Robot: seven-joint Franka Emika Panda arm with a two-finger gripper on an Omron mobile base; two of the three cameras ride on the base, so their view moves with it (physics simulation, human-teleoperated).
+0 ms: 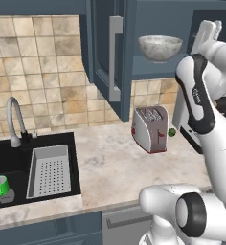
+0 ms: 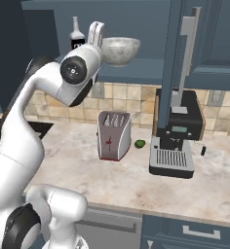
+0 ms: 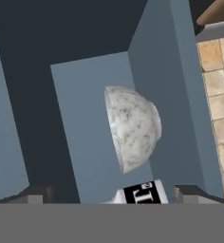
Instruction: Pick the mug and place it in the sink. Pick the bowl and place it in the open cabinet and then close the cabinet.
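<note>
The marbled whitish-grey bowl rests on the shelf inside the open cabinet. The cabinet door stands swung out with its silver bar handle showing. My gripper is open, just in front of the bowl and apart from it, with nothing between its fingers. The green mug stands upright in the black sink at the far left.
A white bottle stands in the cabinet beside the bowl. On the counter are a toaster, a tiny green ball and a coffee machine. The sink holds a grey perforated tray, with the curved tap behind it.
</note>
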